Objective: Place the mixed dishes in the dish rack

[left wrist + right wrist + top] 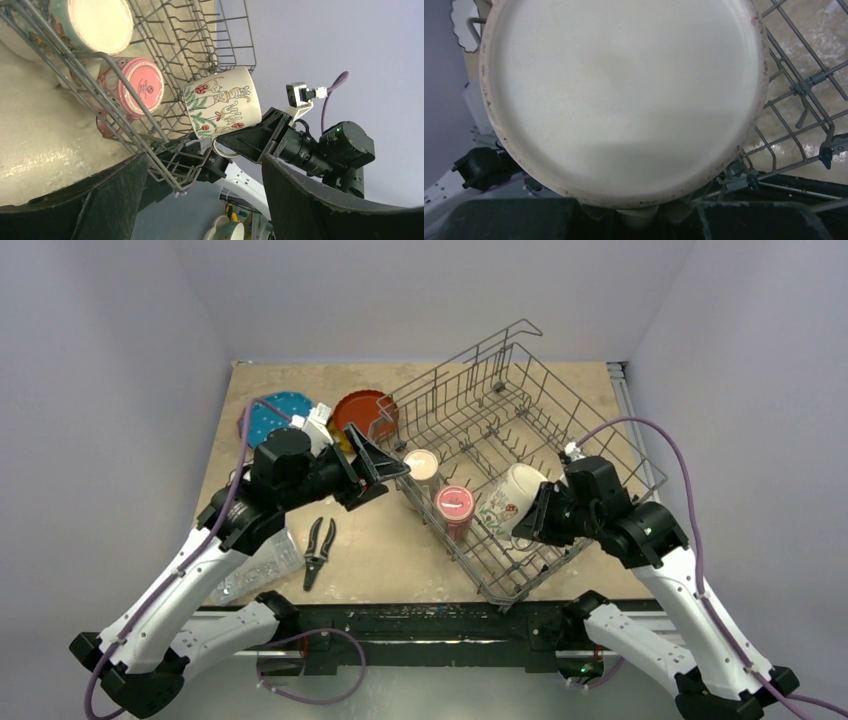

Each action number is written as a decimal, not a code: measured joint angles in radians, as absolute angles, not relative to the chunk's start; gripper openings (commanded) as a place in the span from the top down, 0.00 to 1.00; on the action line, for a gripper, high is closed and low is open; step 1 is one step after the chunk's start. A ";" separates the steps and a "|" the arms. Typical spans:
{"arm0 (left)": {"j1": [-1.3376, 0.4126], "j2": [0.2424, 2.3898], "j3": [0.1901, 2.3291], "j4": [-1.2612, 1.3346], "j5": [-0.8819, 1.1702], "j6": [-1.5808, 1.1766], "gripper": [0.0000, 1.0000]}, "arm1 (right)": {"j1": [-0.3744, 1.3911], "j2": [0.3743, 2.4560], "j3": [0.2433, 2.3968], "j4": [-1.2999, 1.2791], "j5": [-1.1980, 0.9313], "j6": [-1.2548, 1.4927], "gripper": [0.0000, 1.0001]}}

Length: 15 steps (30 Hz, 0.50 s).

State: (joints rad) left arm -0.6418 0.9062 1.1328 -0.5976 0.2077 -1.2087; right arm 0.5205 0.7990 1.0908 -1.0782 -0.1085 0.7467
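Note:
The grey wire dish rack (520,405) stands at centre right. A small beige cup (422,464) and a pink mug (455,503) sit at its near left side. My left gripper (388,468) hovers just left of the beige cup, open and empty, its black fingers (100,200) wide apart. My right gripper (537,516) is shut on the handle of a cream mug (508,498) with cat pictures (222,102), holding it tilted over the rack's near end. The mug's base (624,95) fills the right wrist view, its handle between my right gripper (636,212).
A blue dotted plate (272,415), a white fluted bowl (316,424) and a red-orange plate (362,410) lie on the table left of the rack. Black-handled pliers (318,550) and a clear plastic box (250,570) lie near the left arm. Rack wires (804,95) run right of the mug.

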 measured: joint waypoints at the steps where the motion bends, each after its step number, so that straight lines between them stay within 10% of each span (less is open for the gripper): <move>1: -0.642 0.914 1.130 -0.601 0.213 -1.208 0.17 | 0.521 0.806 1.084 -1.101 -0.119 0.740 1.00; 15: -0.654 1.084 1.114 -0.601 0.304 -1.210 0.19 | 0.607 0.850 1.005 -1.077 -0.132 0.697 1.00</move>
